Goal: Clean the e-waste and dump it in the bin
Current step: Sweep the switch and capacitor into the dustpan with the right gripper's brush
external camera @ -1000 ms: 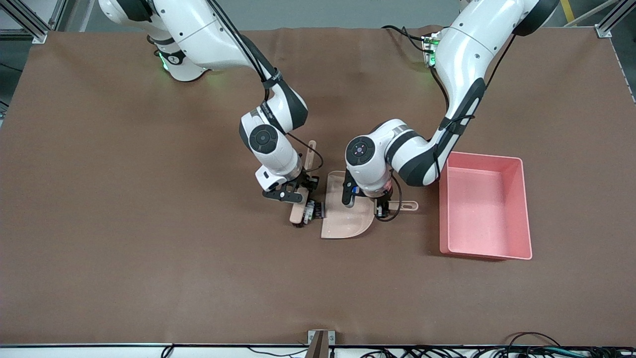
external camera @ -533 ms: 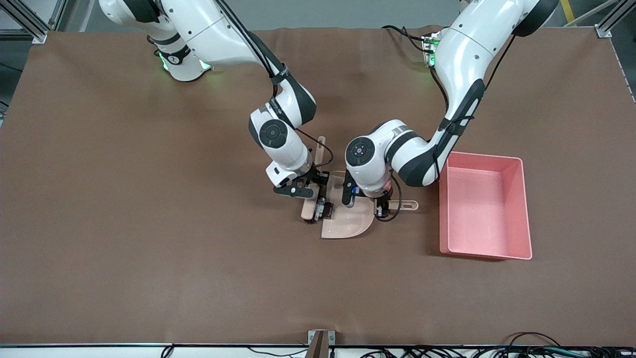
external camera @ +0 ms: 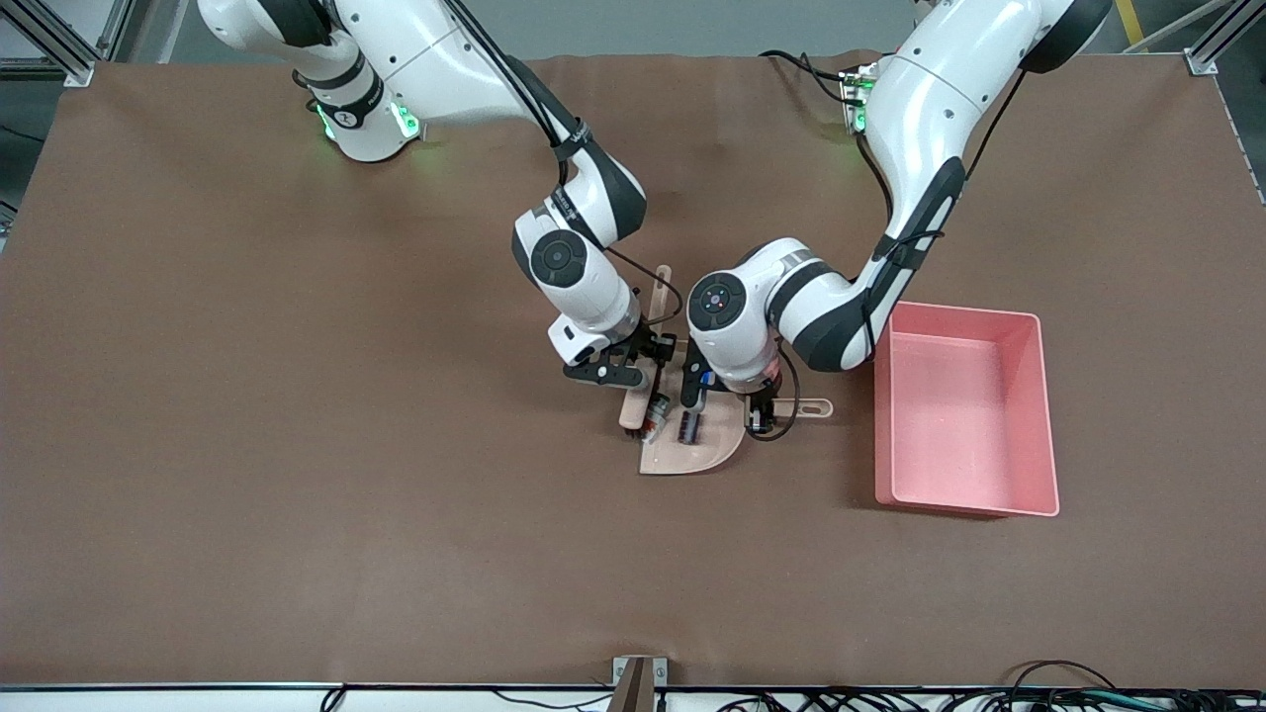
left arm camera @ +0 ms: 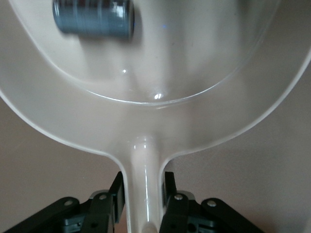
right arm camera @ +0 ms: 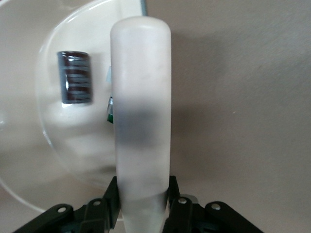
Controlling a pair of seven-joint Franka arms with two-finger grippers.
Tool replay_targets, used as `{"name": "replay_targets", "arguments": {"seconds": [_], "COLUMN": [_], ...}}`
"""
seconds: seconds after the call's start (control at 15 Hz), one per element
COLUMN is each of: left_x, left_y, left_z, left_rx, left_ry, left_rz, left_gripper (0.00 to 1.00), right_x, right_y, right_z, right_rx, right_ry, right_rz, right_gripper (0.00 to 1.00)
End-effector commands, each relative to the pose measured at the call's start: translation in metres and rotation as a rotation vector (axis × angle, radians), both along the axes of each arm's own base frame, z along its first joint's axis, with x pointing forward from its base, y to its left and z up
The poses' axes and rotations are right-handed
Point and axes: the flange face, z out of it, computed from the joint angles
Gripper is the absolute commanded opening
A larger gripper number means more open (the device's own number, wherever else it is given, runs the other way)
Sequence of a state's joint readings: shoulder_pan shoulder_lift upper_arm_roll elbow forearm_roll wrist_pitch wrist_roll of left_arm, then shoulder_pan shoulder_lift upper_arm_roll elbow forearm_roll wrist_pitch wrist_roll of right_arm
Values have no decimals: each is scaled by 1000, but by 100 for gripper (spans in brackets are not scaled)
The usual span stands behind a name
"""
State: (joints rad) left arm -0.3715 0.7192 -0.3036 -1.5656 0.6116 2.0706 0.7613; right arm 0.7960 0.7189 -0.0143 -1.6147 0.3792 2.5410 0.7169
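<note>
My left gripper (external camera: 760,411) is shut on the handle of the beige dustpan (external camera: 704,452), which lies flat on the table; it grips the handle in the left wrist view (left arm camera: 144,194). My right gripper (external camera: 643,372) is shut on a beige brush (external camera: 637,407), whose head stands at the pan's open edge. The dark e-waste part (external camera: 689,427) lies in the pan and also shows in both wrist views (left arm camera: 93,18) (right arm camera: 75,76). The white-grey part with green bits (right arm camera: 110,108) peeks out beside the brush, mostly hidden by it. The pink bin (external camera: 1039,415) stands empty toward the left arm's end.
A brown cloth (external camera: 297,445) covers the whole table. The bin's nearest wall (external camera: 882,425) is a short way from the dustpan handle's tip (external camera: 819,406).
My right gripper has swept the brush toward the left arm's end, up to the dustpan's edge. The dark part has moved off the cloth into the pan. The left gripper and pan stayed still.
</note>
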Motion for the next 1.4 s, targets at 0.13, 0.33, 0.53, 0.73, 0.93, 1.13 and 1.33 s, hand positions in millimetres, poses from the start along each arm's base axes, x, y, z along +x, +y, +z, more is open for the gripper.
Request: {"name": "replay_targets", "arguments": {"seconds": [0.13,0.33,0.53,0.73,0.93,1.13,1.33], "left_x": [-2,-2,-2,-2,0,2,2], "left_y": [-9,-9,-8,-8,-7,-4,-3], "left_z": [-2,-1,-1,-1,-1,0,0], "left_rx": [8,4,2,1,1,2,2], "left_ry": [5,8,11,10,8,5,5], "left_rz": [8,13,19,22,24,26,28], "left_gripper": [31,29,25,16,7,0,0], "right_x": [-4,-2,-3,9,32,56,81], "right_y": [17,23,25,14,-16,-55,-100], "right_z": [-1,5,7,15,21,34,55], "right_rx": [37,64,94,85,55,25,-58], "right_ry": [12,15,31,19,38,76,62], "right_rz": [-17,-34,-62,-50,-28,22,68], "right_gripper": [0,1,0,0,0,0,1]}}
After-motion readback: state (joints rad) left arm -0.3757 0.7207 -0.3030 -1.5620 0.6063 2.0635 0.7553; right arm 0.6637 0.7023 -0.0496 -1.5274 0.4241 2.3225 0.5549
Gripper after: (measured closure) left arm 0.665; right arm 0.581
